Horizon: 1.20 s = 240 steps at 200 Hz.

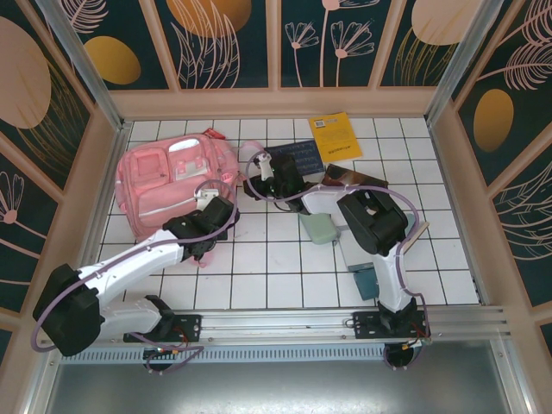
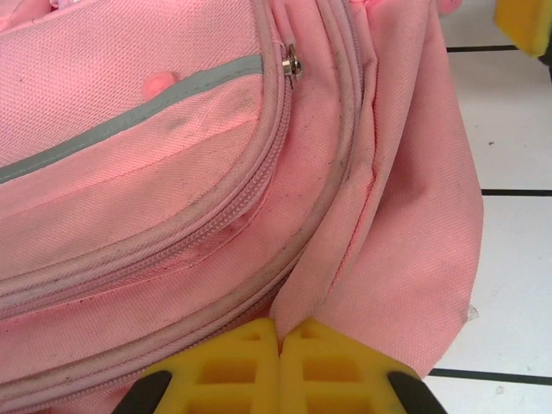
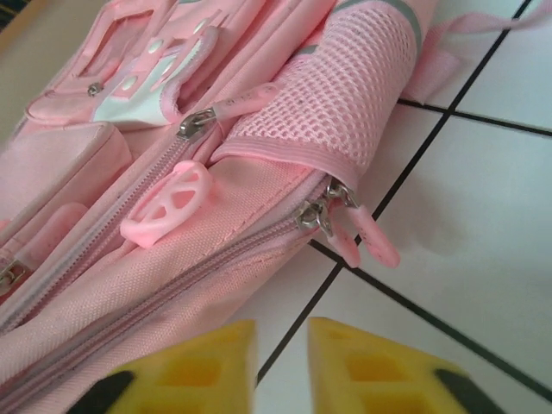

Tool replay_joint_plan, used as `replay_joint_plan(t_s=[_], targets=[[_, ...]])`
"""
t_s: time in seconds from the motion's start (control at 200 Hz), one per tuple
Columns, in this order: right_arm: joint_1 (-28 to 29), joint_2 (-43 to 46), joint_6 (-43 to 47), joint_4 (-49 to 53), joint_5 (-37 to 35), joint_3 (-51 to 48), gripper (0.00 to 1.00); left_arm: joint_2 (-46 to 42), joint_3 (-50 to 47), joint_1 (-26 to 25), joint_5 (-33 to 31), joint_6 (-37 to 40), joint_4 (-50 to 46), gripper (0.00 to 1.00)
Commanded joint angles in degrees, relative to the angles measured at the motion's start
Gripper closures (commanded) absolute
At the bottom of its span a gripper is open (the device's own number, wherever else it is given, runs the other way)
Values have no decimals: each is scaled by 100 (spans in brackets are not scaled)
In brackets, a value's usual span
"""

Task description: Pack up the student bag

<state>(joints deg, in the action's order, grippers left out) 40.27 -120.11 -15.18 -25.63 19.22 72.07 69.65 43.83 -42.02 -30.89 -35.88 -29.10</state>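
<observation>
Left gripper (image 2: 280, 345) is clenched on a fold of the student bag (image 1: 172, 177) (yellow fingertips pressed together). Right gripper (image 3: 283, 345) is released, just beside the bag's zip pulls (image 3: 362, 233). The bag lies on the tiled worktop (image 1: 285, 276), a yellow booklet (image 1: 335, 138) well to its right.

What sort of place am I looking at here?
Probably a robot test cell, not a home: a white tiled tabletop walled in by patterned panels, with a left arm and right arm bolted to a metal rail at its near edge.
</observation>
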Motion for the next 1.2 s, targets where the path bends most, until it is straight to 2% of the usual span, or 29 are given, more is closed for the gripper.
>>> replay_joint_plan(t_s=[0.0, 0.085, 0.335, 0.556, 1.031, 1.196], targets=[[16, 152, 0, -322, 412, -135, 69, -253, 226, -44, -31, -139, -181, 100], [16, 86, -86, -367, 522, -86, 64, -332, 300, -94, 67, -166, -268, 100], [-19, -64, -202, -483, 828, 4, 64, -497, 468, -301, 126, -339, -655, 100], [-104, -234, -410, -671, 897, -51, 58, -679, 625, -315, 20, -374, -886, 100], [-195, -676, -569, -887, 1175, 294, 59, -637, 721, -315, 79, -298, -807, 100], [-259, -763, -701, -1310, 1362, 249, 59, -628, 707, -310, 129, -289, -777, 100]])
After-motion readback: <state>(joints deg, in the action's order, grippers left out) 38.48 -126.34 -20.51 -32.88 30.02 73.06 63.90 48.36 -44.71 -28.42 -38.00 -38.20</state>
